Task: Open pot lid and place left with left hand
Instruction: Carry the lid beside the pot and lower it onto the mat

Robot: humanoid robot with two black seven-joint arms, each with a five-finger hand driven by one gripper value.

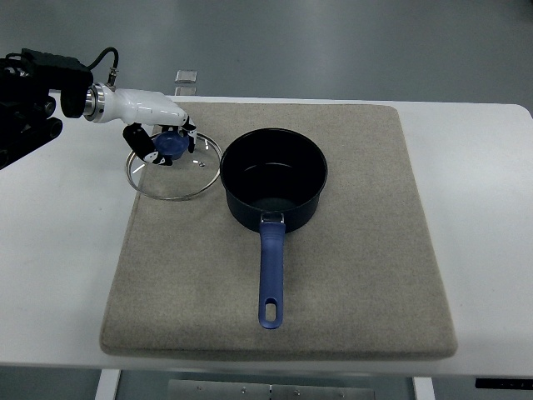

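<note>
The glass pot lid [173, 171] with a blue knob [172, 147] is held over the grey mat [350, 275], just left of the pot. My left hand [166, 142] reaches in from the upper left and sits over the knob. Its thumb [143, 147] is on the knob's left and its fingers [188, 132] are on the right, closed against it. The dark blue pot [275, 177] stands uncovered at the mat's centre, its blue handle [271, 275] pointing toward me. My right hand is out of view.
The mat covers most of a white table [58, 275]. A small clear object [186, 77] lies beyond the mat's far edge. The lid's left rim reaches the mat's left edge.
</note>
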